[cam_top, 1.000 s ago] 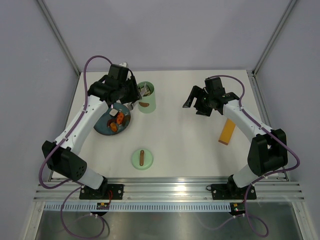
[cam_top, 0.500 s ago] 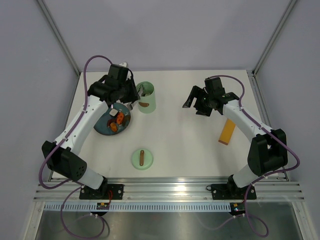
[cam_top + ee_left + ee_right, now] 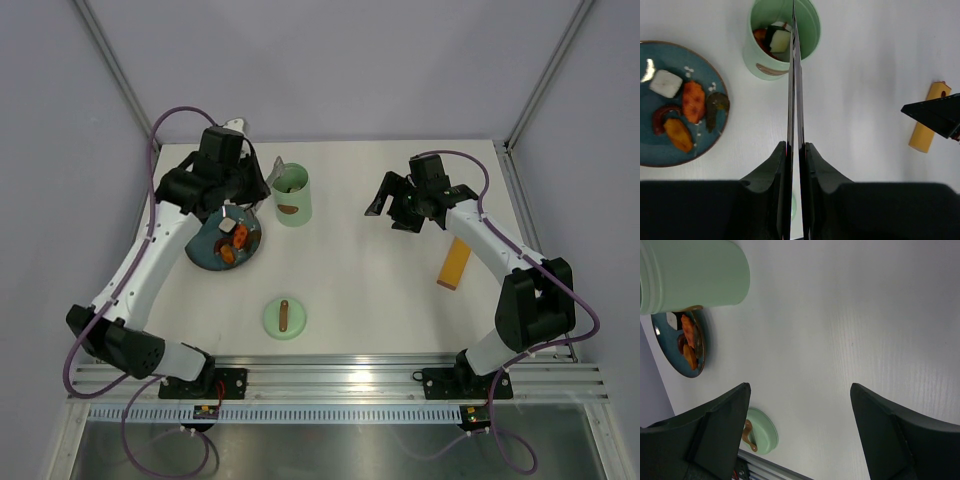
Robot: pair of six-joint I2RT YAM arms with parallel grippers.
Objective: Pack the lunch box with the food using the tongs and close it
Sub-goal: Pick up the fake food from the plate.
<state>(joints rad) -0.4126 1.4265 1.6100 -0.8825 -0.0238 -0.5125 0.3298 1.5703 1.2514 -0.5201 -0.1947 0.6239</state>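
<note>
- Lunch box (image 3: 293, 196): stands upright at the back of the desk (image 3: 370, 290), left of centre, just beside the plate (image 3: 204, 256). Long axis vertical, mouth open to the top, brown oval mark facing the near edge. A white-and-dark piece and a red-orange piece lie inside.
- Lid (image 3: 284, 317): off the box, flat on the desk near the front edge, brown bar handle up.
- Tongs (image 3: 794, 90): long axis runs straight out from the left fingers (image 3: 776, 165) toward the lunch box. The two arms are pressed nearly together and the tips lie across the box mouth; whether they dip inside cannot be told.
- Food (image 3: 692, 100): white, orange, dark and red-brown pieces lie on the plate.
- Left arm (image 3: 150, 265): stretched up the left side, wrist above the plate's far edge, fingers clamped on the tongs.
- Right arm (image 3: 490, 240): bent inward, wrist raised over bare desk well right of the box.
- Right fingers (image 3: 722, 430): spread wide, nothing between them.
- Orange-yellow strip (image 3: 454, 263): flat on the desk under the right arm.
</note>
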